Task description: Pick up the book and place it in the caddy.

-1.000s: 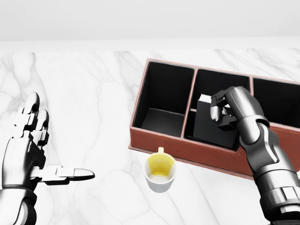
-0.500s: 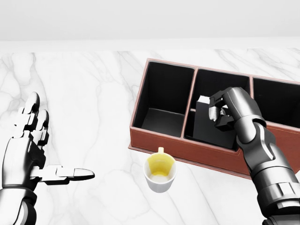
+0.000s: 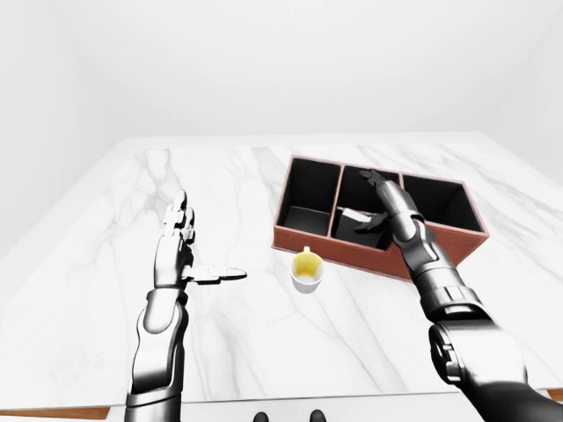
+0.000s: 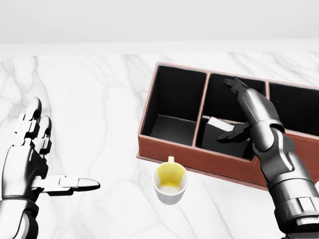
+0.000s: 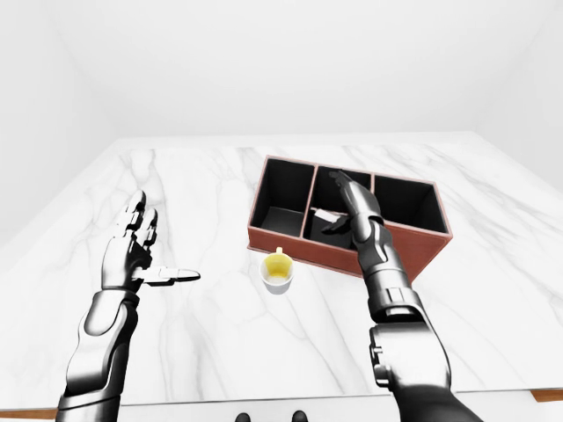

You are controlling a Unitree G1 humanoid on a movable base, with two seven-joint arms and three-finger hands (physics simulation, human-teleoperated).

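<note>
— White marble with grey veining runs across the whole tabletop (image 4: pixel 99 89), under a blank pale wall. What sits on it?

— A reddish-brown leather-look caddy with four black-lined compartments (image 4: pixel 199 162), and just below its near wall in the head view, a small white cup with a yellow inside (image 4: pixel 170 185).

— And the book?

— The thin black book with a white page edge (image 4: pixel 222 130) is in the near middle compartment, standing tilted, its long axis slanting from upper left to lower right. It looks stood on edge rather than laid flat.

— Which hand is on it?

— Neither grips it. The right hand (image 4: pixel 244 112) hangs directly over that compartment, fingers spread wide, the thumb near the book's upper right corner; I cannot tell if it touches. The left hand (image 4: pixel 35 154) is well apart at the view's left, flat and spread, holding nothing.

— So what's left?

— I'd judge the placing is done; the right hand only needs to lift straight up, clear of the glossy divider walls.
</note>
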